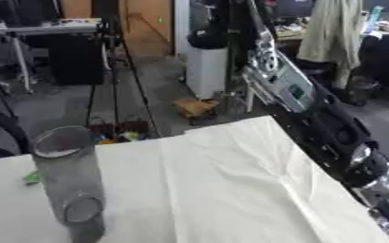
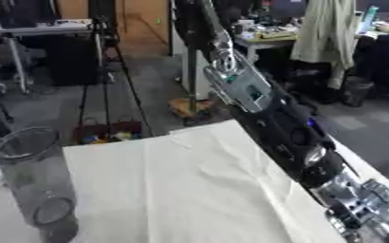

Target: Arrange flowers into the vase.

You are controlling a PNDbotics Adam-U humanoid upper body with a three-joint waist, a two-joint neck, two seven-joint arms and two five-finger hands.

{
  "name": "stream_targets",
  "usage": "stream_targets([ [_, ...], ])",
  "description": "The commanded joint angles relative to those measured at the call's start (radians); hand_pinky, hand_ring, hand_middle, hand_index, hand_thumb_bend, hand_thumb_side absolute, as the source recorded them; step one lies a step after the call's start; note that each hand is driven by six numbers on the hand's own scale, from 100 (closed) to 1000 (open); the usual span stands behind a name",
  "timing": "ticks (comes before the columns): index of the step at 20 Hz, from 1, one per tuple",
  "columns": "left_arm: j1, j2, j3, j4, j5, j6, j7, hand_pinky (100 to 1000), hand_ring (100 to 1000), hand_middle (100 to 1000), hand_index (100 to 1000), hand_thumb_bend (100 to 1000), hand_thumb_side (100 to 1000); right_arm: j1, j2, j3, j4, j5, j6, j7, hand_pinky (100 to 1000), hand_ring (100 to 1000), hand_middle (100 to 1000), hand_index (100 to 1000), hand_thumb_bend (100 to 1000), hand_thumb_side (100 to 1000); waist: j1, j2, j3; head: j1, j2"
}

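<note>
A tall clear glass vase point(image 1: 68, 182) stands upright at the left of the table, with nothing showing inside it. Just left of the vase a small green bit point(image 1: 32, 178) pokes out from behind it; I cannot make out what it is. My right arm point(image 2: 268, 111) runs from the top of the view down along the table's right side. At the top the right hand point(image 2: 360, 209) is cut off by the picture's edge. A flower's dark green stem hangs down from that hand in both views.
A creased cream cloth point(image 1: 223, 185) covers the table, whose far edge runs across the middle of the view. Beyond it lie a grey floor, tripod legs point(image 1: 115, 85), a white bin point(image 1: 206, 71) and desks.
</note>
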Motion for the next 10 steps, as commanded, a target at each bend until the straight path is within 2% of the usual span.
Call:
stream_targets([
  [1,-0.014,0.007,-0.001,-0.015,0.005,0.002,0.001,729,665,646,740,1000,806,-0.023,-0.013,-0.031,-0.032,-0.059,-0.038,-0.05,100,100,100,100,100,1000,0.002,-0.01,0.005,-0.008,-0.017],
  [5,-0.014,0.006,0.0,-0.015,0.006,0.003,0.001,729,665,646,740,1000,806,-0.02,-0.013,-0.037,-0.042,-0.064,-0.078,-0.093,100,100,100,100,100,1000,0.002,-0.01,0.008,-0.011,-0.02],
  [10,-0.014,0.004,-0.001,-0.014,0.006,0.003,0.0,730,665,645,740,1000,806,-0.015,-0.01,-0.019,-0.055,0.012,-0.136,-0.125,100,100,100,100,100,1000,0.003,-0.008,0.013,-0.017,-0.024],
])
